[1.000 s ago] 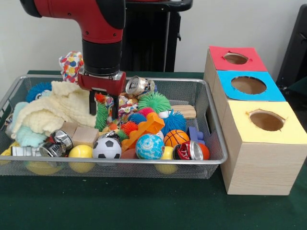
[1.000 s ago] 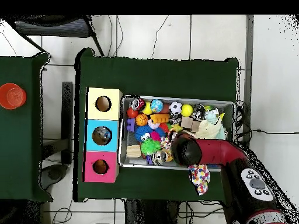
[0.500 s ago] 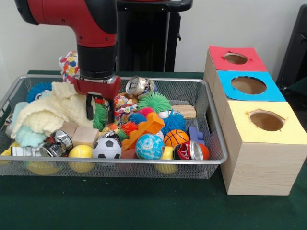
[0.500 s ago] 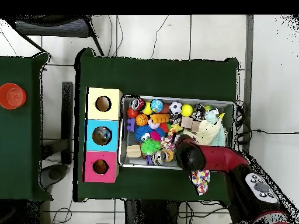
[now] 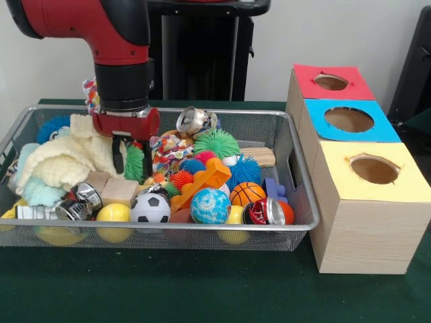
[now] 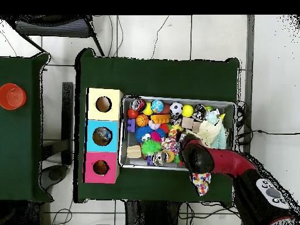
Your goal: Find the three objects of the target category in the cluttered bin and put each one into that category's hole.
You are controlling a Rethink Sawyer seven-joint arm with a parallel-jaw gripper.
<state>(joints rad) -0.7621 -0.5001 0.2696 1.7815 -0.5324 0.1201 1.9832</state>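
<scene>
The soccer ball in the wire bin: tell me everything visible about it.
The soccer ball is small, white with black patches, smooth and whole. It sits at the near wall of the cluttered bin, between a yellow ball and a blue-green globe ball, touching only the yellow one. The hand is well clear of it.

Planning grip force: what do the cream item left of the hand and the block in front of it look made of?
Cream item: looks like soft knitted or fleecy cloth, matte, crumpled in folds. Block: seemingly bare pale wood, flat-faced and matte, though painted foam can't be ruled out.
</scene>
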